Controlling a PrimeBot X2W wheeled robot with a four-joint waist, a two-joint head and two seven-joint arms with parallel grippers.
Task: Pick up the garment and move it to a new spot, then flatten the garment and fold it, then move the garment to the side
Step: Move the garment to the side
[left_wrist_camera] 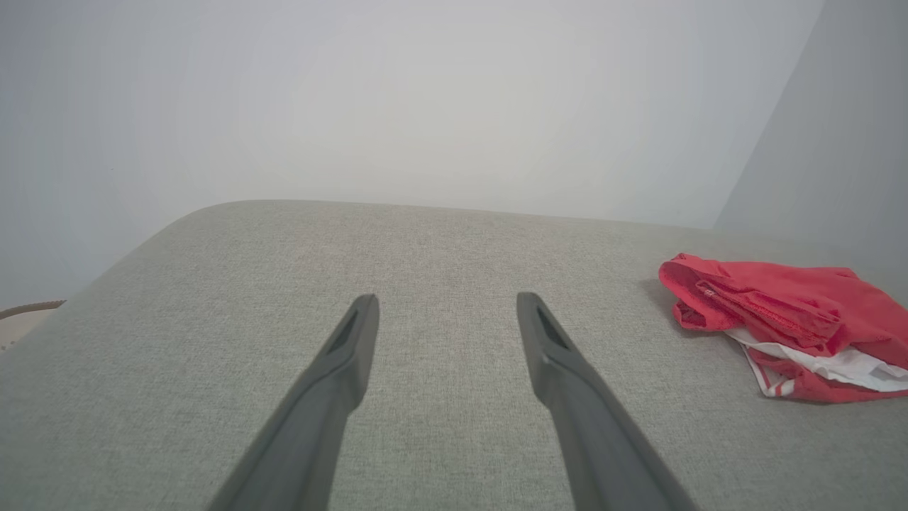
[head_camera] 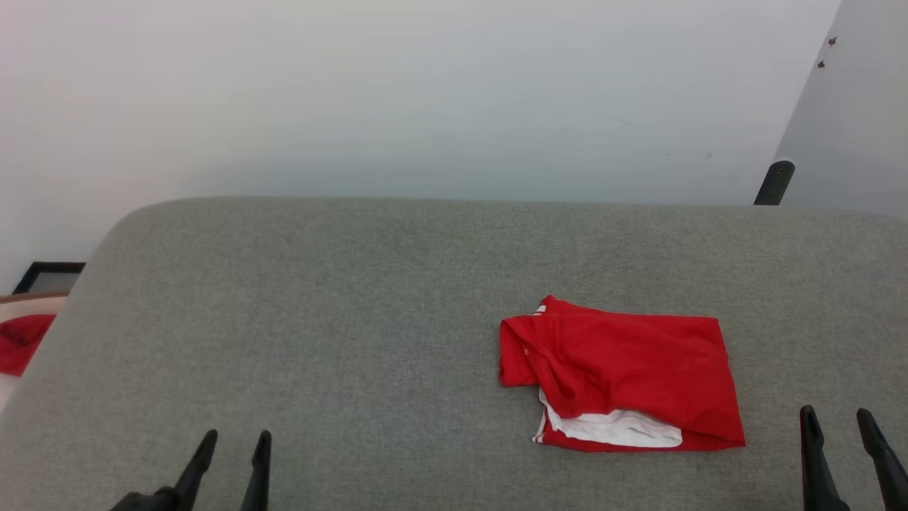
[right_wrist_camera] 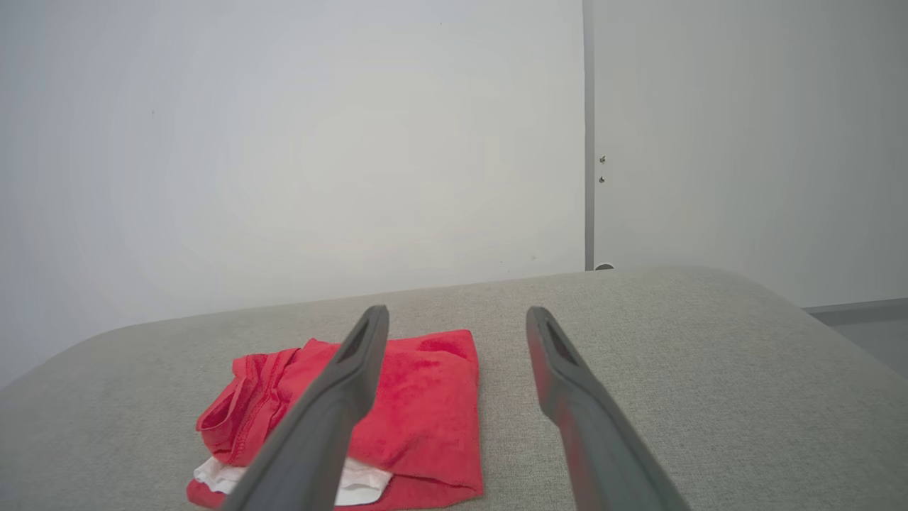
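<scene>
On the grey cushion (head_camera: 355, 319), right of centre, lay the folded red garment (head_camera: 617, 372), near the right gripper (head_camera: 835, 411). It and the left gripper (head_camera: 237, 434) stood spread, empty. Beyond the cushion's left edge, a pale container (head_camera: 32, 299) held red cloth (head_camera: 21, 341).

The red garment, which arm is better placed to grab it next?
Right, probably. The red garment lies on the right side of the grey surface, close to the open right claw; the open left claw is far across it.
</scene>
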